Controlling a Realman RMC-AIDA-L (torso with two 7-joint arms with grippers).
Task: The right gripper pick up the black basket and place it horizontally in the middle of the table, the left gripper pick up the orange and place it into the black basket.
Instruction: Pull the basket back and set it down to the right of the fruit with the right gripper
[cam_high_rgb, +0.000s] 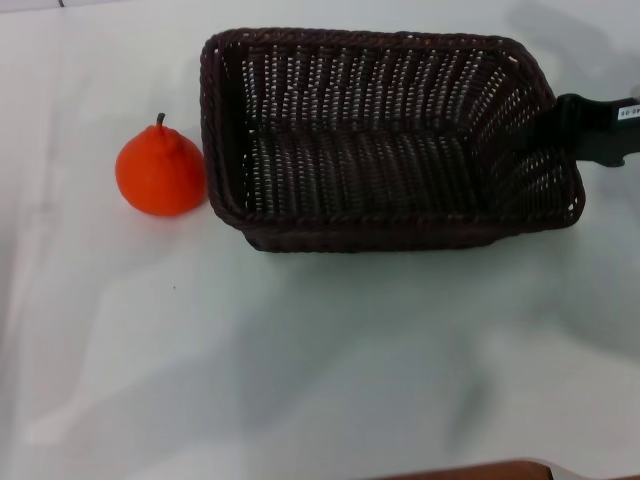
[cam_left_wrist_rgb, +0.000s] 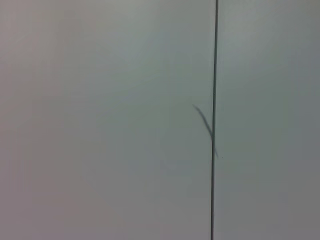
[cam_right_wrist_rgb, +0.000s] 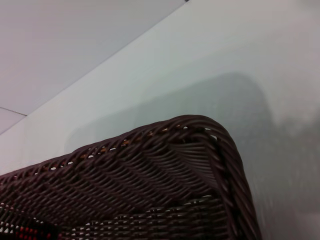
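The black basket (cam_high_rgb: 390, 140) lies lengthwise across the far middle of the white table (cam_high_rgb: 320, 360), its opening facing up and towards me. My right gripper (cam_high_rgb: 562, 128) reaches in from the right edge and grips the basket's right end wall. The right wrist view shows a rounded corner of the basket's braided rim (cam_right_wrist_rgb: 165, 165) close up. The orange-red pear stands upright on the table just left of the basket's left end, very close to it. My left gripper is out of view; its wrist view shows only a pale surface.
A thin dark line (cam_left_wrist_rgb: 214, 120) runs across the pale surface in the left wrist view. A brown edge (cam_high_rgb: 470, 470) shows at the table's near side. The wall meets the table behind the basket (cam_right_wrist_rgb: 75, 60).
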